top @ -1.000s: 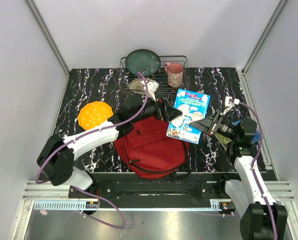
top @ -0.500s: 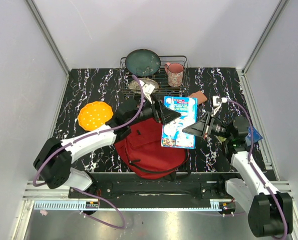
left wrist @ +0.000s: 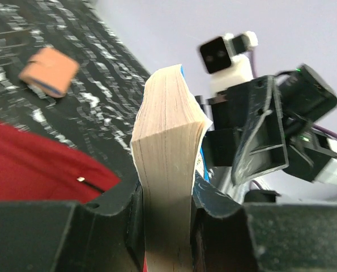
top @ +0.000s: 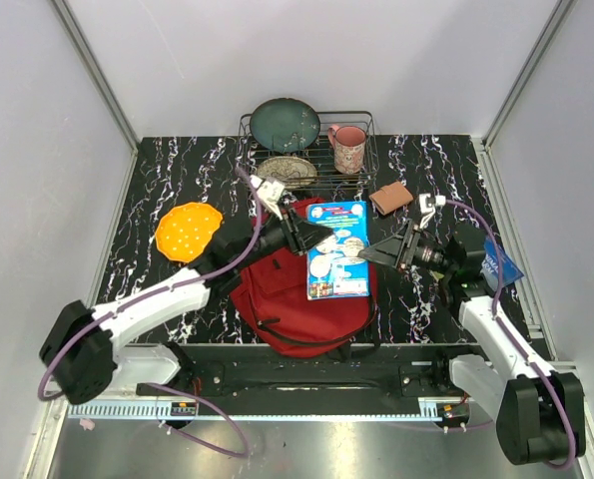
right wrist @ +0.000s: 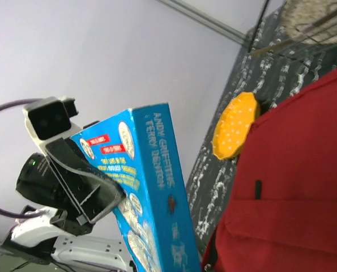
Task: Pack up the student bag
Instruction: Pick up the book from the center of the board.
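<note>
While the left gripper [top: 297, 237] reaches in from the left, it pinches a thick blue children's book [top: 338, 249] at the book's left edge. In the left wrist view, the pale block of pages sits squeezed between its two black fingers [left wrist: 128, 218].

The right gripper [top: 368, 255] is just beside the right edge of the same book. Its jaws stand apart, and I do not see them pressing on the cover.

The book hangs with its cover facing up, over the right half of the student bag [top: 289, 299]. This red bag lies flat on the black marbled table [top: 426, 160], near the front edge and between the two arms. I cannot tell if its main zipper is undone.

An orange dotted disc [top: 189, 232] lies to the left of the bag. A small brown block [top: 390, 198] lies on the table behind the book.

At the back stands a wire rack [top: 361, 125]. It holds a dark green plate [top: 285, 123], a pink mug [top: 348, 148] and a patterned dish [top: 287, 170].
</note>
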